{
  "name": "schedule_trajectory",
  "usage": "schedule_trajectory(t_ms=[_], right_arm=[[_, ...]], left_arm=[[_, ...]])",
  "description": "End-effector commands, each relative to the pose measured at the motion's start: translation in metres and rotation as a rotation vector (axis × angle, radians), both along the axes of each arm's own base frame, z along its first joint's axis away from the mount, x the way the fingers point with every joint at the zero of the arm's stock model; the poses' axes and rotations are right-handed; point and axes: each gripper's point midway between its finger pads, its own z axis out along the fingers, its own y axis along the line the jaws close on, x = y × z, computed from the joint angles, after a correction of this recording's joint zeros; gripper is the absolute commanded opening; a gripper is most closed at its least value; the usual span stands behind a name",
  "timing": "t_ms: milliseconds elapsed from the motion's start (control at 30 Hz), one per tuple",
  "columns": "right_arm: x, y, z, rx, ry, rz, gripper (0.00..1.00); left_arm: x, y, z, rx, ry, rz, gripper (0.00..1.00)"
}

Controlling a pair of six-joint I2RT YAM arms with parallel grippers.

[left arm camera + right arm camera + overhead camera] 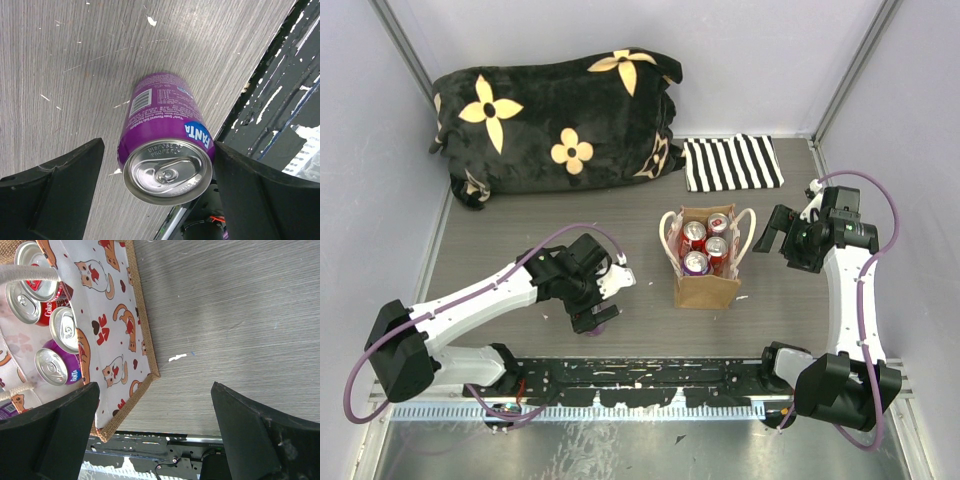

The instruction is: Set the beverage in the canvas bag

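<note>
A purple Fanta can (165,145) stands upright on the grey table, near the front edge; in the top view only a bit of the can (599,328) shows under my left gripper (600,316). The left gripper (159,146) is open, with the can between its jaws; the right finger (250,190) is at the can's side and the left finger stands apart. The canvas bag (707,290) stands upright mid-table and holds several cans (705,245), red ones and a purple one. My right gripper (768,237) is open and empty just right of the bag (115,315).
A black cushion with yellow flowers (555,115) lies at the back left. A black-and-white striped cloth (732,162) lies at the back right. The black mounting rail (650,375) runs along the near edge. Walls close both sides.
</note>
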Motion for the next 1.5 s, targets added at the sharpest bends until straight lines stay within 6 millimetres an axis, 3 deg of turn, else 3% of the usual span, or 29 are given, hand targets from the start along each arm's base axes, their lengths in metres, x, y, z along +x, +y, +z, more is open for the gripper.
schedule_trajectory(t_ms=[0,100,200,267,300,433,567,767,933,1033,1167,1233,1300,1467], right_arm=[[0.008,-0.002,0.020,-0.014,-0.072,-0.001,1.00],[0.007,-0.002,0.019,-0.016,-0.071,-0.002,1.00],[0.006,-0.002,0.018,-0.017,-0.068,-0.003,1.00],[0.006,-0.003,0.017,-0.018,-0.066,-0.004,1.00],[0.006,-0.003,0.017,-0.017,-0.066,-0.005,1.00],[0.005,-0.002,0.017,-0.016,-0.065,-0.004,1.00],[0.005,-0.001,0.013,-0.008,-0.063,-0.001,1.00],[0.005,0.000,0.016,-0.007,-0.069,0.000,1.00],[0.004,0.000,0.018,-0.006,-0.073,0.002,1.00],[0.003,0.000,0.018,-0.007,-0.073,0.000,1.00],[0.002,0.000,0.018,-0.009,-0.070,-0.002,1.00],[0.002,0.000,0.019,-0.010,-0.070,-0.001,1.00],[0.002,0.000,0.019,-0.010,-0.071,0.000,1.00],[0.002,-0.001,0.020,-0.013,-0.071,-0.003,1.00]], left_arm=[[0.004,-0.004,-0.002,0.002,-0.016,-0.008,0.90],[0.004,-0.007,-0.005,0.003,0.003,-0.006,0.70],[0.002,-0.008,-0.004,0.015,0.022,-0.006,0.37],[0.004,-0.008,0.002,0.017,0.018,0.000,0.07],[0.008,-0.009,0.007,0.019,0.003,0.005,0.01],[0.039,-0.017,0.045,-0.023,-0.106,0.034,0.00],[0.092,-0.032,0.093,-0.103,-0.206,0.120,0.00],[0.191,-0.071,0.199,-0.275,-0.422,0.256,0.00],[0.230,-0.116,0.283,-0.483,-0.511,0.289,0.00],[0.233,-0.143,0.315,-0.604,-0.506,0.287,0.00],[0.208,-0.187,0.328,-0.700,-0.474,0.201,0.00],[0.186,-0.209,0.323,-0.703,-0.472,0.133,0.00],[0.166,-0.227,0.304,-0.676,-0.453,0.076,0.00],[0.131,-0.255,0.272,-0.645,-0.397,0.007,0.00]])
